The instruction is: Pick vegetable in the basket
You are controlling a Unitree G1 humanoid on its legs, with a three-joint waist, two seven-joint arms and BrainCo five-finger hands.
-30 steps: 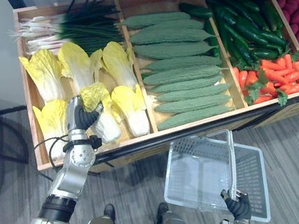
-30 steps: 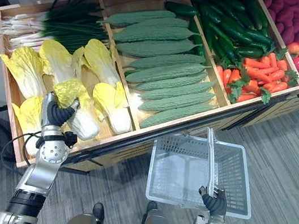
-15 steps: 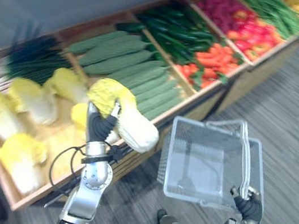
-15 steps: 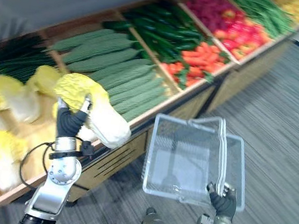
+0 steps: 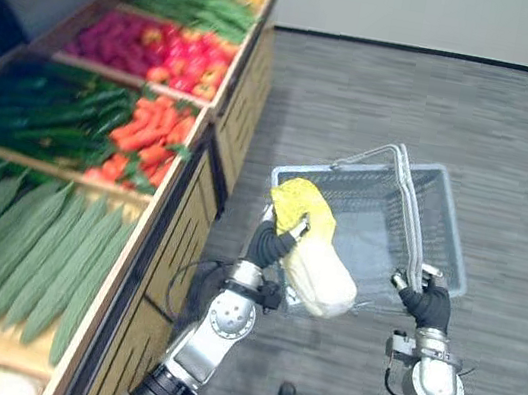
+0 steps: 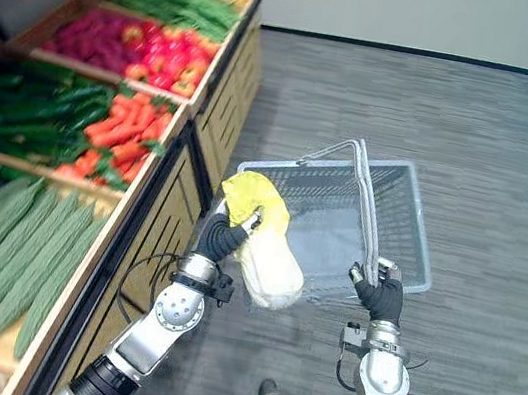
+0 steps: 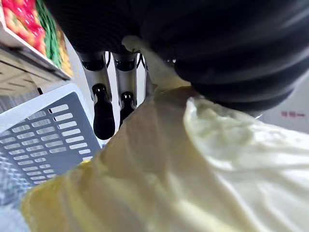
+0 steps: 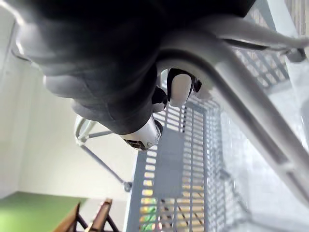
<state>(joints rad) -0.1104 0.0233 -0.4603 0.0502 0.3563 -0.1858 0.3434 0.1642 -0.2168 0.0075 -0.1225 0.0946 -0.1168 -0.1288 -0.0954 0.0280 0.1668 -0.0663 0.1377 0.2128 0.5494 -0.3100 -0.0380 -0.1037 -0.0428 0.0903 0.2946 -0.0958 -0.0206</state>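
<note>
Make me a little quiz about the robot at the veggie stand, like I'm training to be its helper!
1. True or false: the right hand is empty.
2. Pick one: what does the left hand hold? A) a banana B) a cabbage C) a pumpkin
3. Fill in: the leafy end of that vegetable is coloured ___.

Key
1. False: its fingers curl round the handle of the basket.
2. B
3. Yellow
</note>
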